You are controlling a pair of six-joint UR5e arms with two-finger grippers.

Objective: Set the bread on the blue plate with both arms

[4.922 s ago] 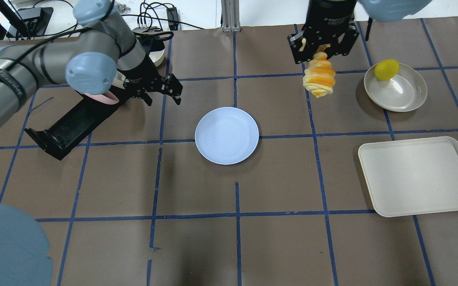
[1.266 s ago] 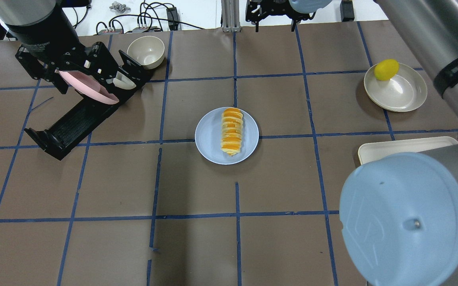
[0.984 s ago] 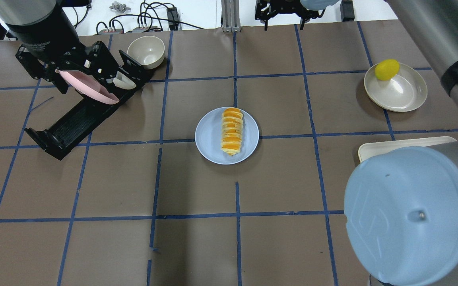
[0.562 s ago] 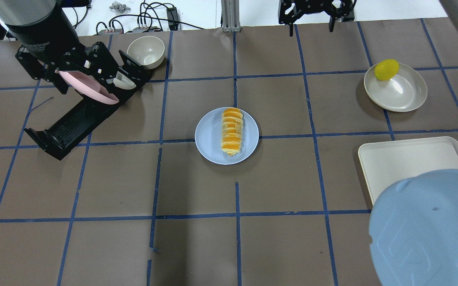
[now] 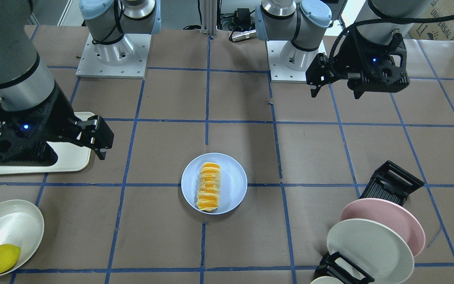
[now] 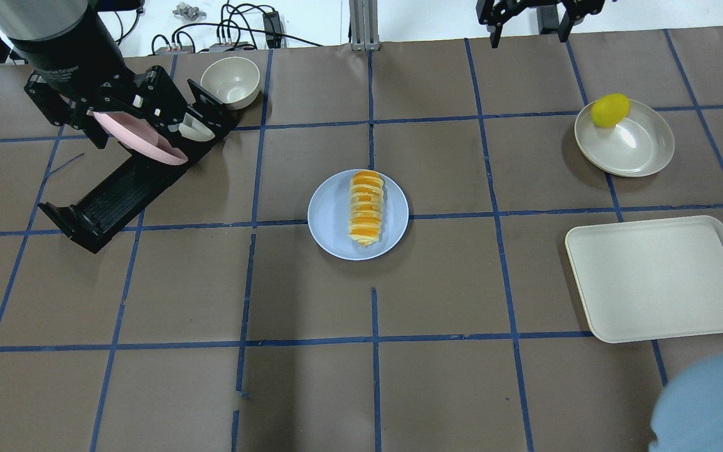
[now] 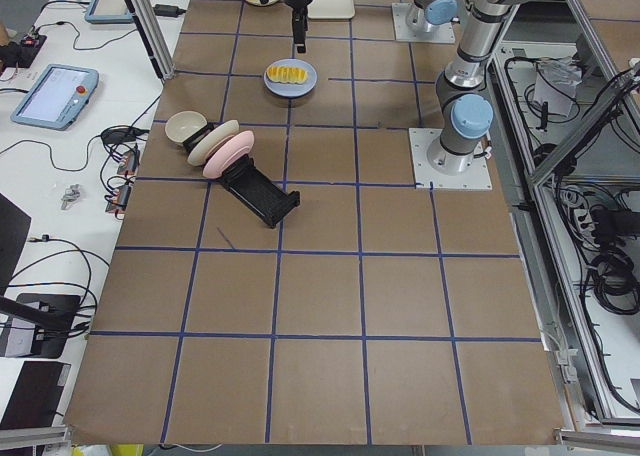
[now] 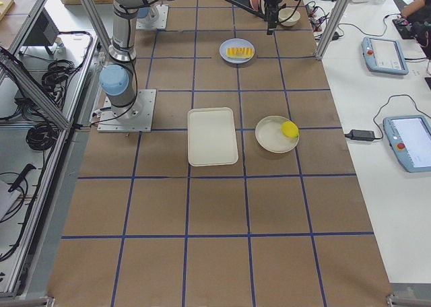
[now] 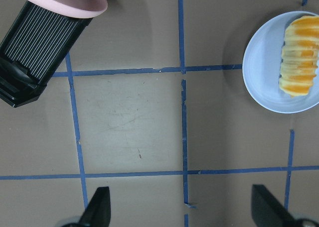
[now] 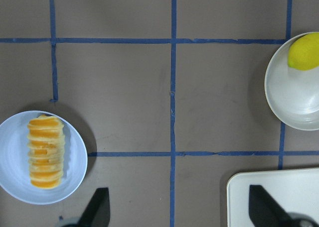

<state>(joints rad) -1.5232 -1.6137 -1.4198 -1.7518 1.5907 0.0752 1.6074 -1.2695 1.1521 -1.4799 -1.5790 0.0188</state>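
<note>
The bread lies lengthwise on the blue plate in the middle of the table, free of both grippers. It also shows in the front view, the left wrist view and the right wrist view. My left gripper hangs open and empty high over the bare table, well left of the plate; its fingertips stand wide apart. My right gripper is open and empty high above the table, right of the plate; its fingertips stand wide apart.
A black dish rack holds a pink plate and a cream plate at the left. A cream bowl stands behind it. At the right a lemon sits in a cream dish, and a cream tray lies nearer.
The bread, earlier hanging in my right gripper, now lies on the blue plate. Over the last second my right arm has swung out to the right. The left arm holds still.
</note>
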